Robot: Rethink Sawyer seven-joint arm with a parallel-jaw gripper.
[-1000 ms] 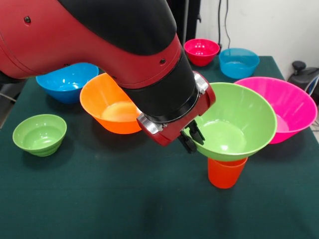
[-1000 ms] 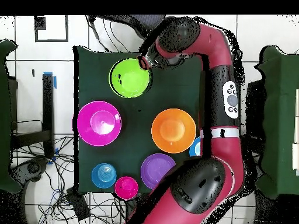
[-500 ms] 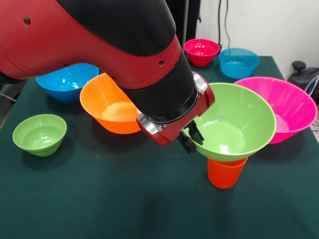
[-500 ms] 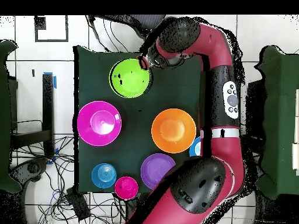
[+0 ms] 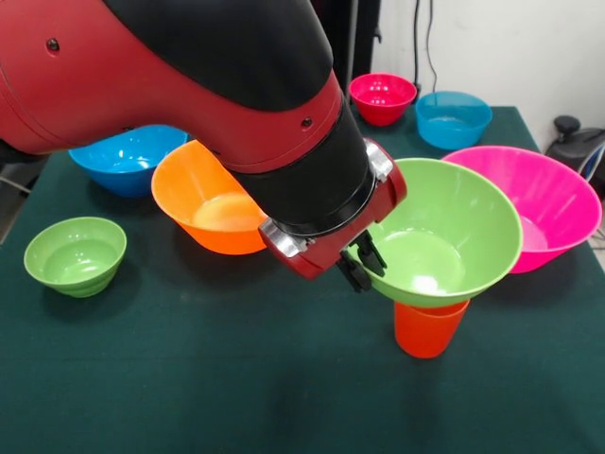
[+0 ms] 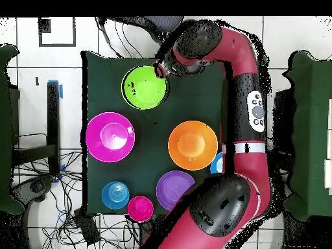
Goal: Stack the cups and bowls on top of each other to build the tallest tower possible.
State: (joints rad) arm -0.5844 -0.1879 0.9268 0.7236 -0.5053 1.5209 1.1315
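Beneath the green bowl (image 5: 440, 236), pinched at its rim by the pincer (image 5: 361, 264), the cup (image 5: 428, 328) half hides.

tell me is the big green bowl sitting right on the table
No, the big green bowl rests on the upright orange-red cup.

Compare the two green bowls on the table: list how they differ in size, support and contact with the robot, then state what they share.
Size: the large green bowl is clearly wider than the small green bowl.
Support: the large green bowl sits on the orange-red cup; the small green bowl rests on the table.
Contact: the gripper is at the large green bowl's rim; the small green bowl stands alone.
Both are green, round, upright and empty.
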